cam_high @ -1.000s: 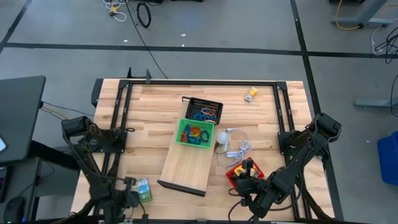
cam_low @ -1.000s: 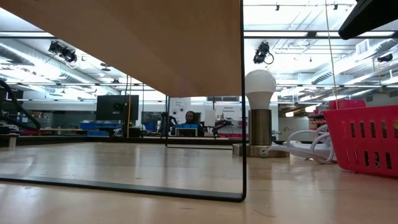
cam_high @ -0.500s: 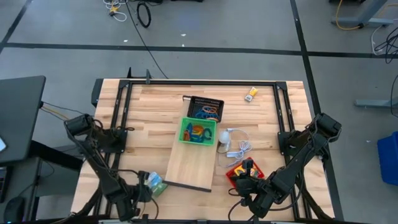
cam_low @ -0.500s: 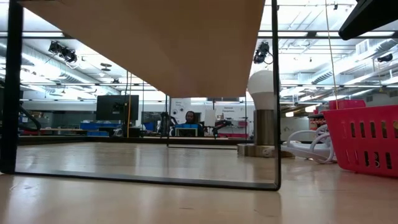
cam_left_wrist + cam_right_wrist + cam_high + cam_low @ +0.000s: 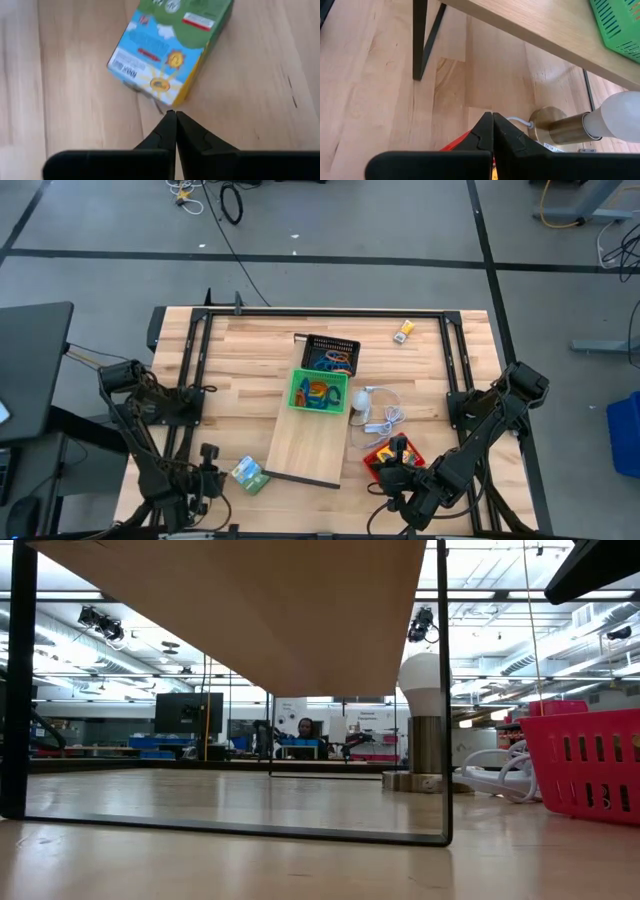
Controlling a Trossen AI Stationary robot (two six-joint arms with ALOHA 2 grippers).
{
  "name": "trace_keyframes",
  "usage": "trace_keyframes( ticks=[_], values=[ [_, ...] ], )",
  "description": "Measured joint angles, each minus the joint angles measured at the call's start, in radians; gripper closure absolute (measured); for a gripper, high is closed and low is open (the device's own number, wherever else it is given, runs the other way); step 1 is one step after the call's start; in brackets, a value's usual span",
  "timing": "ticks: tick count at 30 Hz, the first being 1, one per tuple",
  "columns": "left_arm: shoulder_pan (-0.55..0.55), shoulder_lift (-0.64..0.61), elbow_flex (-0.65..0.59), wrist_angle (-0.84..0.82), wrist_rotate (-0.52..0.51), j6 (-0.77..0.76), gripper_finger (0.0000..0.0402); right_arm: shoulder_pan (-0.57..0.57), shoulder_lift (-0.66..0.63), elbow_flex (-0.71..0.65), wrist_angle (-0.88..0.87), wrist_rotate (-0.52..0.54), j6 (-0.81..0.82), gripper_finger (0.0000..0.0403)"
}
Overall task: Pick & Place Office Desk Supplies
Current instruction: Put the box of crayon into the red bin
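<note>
Left gripper [image 5: 171,116], fingers pressed together and holding nothing, is hovering at the table's [image 5: 250,345] front left; the green and yellow card box [image 5: 170,47] is lying flat just ahead of its fingertips, apart from them, beside the wooden board's [image 5: 305,445] near corner. Farther off, a green tray [image 5: 318,393] with coloured clips is sitting on the board, a black tray [image 5: 331,356] beyond it. Right gripper [image 5: 493,120], fingers likewise pressed together, is waiting above the red tray [image 5: 380,458], a lamp [image 5: 585,125] just ahead.

Robotics lab or workshop: grey floor [image 5: 330,220] with taped lines and loose cables [image 5: 232,202], distant monitors [image 5: 188,712], ceiling lights.
</note>
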Motion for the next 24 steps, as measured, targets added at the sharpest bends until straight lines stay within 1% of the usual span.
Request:
trace_keyframes(
  ticks=[2, 5, 10, 13, 15, 18, 21, 24],
  values=[
    [0.002, 0.000, 0.000, 0.015, -0.013, 0.060, 0.0383, 0.000, 0.000, 0.000, 0.000, 0.000, 0.002, 0.0403],
    [0.011, 0.000, 0.000, 0.027, -0.005, 0.135, 0.0350, 0.000, 0.000, 0.000, 0.000, 0.000, 0.003, 0.0403],
    [0.055, 0.000, 0.000, 0.085, 0.067, 0.203, 0.0272, 0.000, 0.000, 0.000, 0.000, 0.000, 0.003, 0.0403],
    [0.096, 0.005, 0.001, 0.086, 0.075, 0.197, 0.0221, 0.000, 0.000, 0.000, 0.000, 0.000, 0.003, 0.0403],
    [0.118, 0.009, 0.001, 0.078, 0.074, 0.203, 0.0195, 0.000, 0.000, 0.000, 0.000, 0.000, 0.003, 0.0403],
    [0.146, 0.031, 0.001, 0.079, 0.116, 0.253, 0.0178, 0.000, 0.000, 0.000, 0.000, 0.000, 0.003, 0.0403],
    [0.153, 0.064, 0.000, 0.080, 0.145, 0.316, 0.0178, 0.000, 0.000, 0.000, 0.001, 0.000, 0.004, 0.0403],
    [0.153, 0.097, 0.004, 0.091, 0.141, 0.367, 0.0184, 0.000, 0.000, 0.000, 0.000, 0.000, 0.009, 0.0403]
  ],
)
